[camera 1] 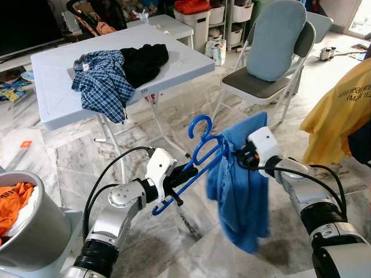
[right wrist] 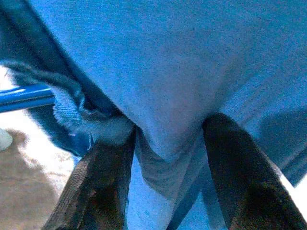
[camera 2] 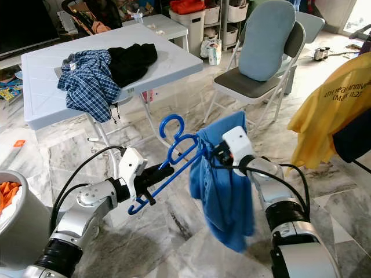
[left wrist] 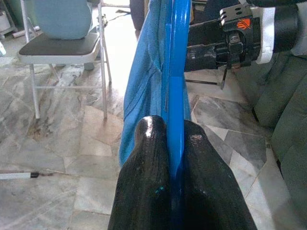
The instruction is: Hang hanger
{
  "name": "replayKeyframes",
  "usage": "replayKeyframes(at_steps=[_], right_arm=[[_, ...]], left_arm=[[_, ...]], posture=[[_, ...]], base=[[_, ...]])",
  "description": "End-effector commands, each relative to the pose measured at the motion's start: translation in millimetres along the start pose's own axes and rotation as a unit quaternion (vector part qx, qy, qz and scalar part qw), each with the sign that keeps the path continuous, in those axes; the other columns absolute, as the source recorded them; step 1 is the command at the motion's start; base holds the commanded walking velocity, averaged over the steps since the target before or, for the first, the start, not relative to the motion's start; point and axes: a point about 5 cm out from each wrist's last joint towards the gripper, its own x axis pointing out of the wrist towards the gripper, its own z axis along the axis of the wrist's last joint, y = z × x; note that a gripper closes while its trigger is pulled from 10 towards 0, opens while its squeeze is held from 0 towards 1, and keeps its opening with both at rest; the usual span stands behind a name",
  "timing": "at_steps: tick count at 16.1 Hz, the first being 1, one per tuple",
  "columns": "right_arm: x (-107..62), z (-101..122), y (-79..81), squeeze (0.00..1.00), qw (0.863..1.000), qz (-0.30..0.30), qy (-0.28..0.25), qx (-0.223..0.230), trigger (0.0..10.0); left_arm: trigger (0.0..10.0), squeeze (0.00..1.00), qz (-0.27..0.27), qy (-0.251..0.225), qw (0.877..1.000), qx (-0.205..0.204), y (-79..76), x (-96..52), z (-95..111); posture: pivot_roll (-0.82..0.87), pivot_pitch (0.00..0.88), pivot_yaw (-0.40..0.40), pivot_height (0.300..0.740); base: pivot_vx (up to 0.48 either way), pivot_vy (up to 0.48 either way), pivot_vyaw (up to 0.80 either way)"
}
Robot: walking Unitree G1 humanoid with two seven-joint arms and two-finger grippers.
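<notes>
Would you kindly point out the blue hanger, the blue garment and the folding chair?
blue hanger [camera 1: 201, 124], left eye view, on its hook.
blue garment [camera 1: 240, 191], left eye view, on the hanging cloth.
folding chair [camera 1: 255, 83], left eye view, on the seat.

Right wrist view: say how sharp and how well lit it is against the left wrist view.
Right wrist view: soft and out of focus, the blue garment pressed close to the lens, the black fingers blurred. Left wrist view: sharper, fingers shut on the blue hanger, with bright glare washing out the floor behind the folding chair.
</notes>
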Motion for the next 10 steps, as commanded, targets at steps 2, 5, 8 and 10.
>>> replayKeyframes(at_steps=[2, 5, 8, 10], right_arm=[[2.5, 8.2, -1.5, 0.0, 1.0, 0.0, -0.011, 0.018, 0.0], [2.2, 13.2, -7.5, 0.0, 0.998, -0.023, -0.026, 0.051, 0.0], [1.4, 21.6, -17.8, 0.0, 0.993, -0.067, -0.051, 0.088, 0.0], [0.4, 26.7, -25.3, 0.0, 0.987, -0.096, -0.065, 0.114, 0.0]], left_arm=[[0.0, 0.0, 0.003, -0.012, 1.0, 0.01, 1.5, -2.3, 6.3], [0.0, 0.0, 0.01, -0.007, 1.0, 0.016, 2.4, -2.7, 4.5], [0.0, 0.0, 0.03, 0.013, 0.999, 0.026, 7.0, -5.9, -2.8], [0.0, 0.0, 0.028, 0.016, 0.999, 0.027, 7.2, -6.6, -3.4]], posture=[[-0.13, 0.0, 0.057, 0.74], [-0.13, 0.0, 0.051, 0.74], [-0.14, 0.0, 0.052, 0.74], [-0.13, 0.0, 0.053, 0.74]], base=[[0.0, 0.0, 0.0], [0.0, 0.0, 0.0], [0.0, 0.0, 0.0], [0.0, 0.0, 0.0]])
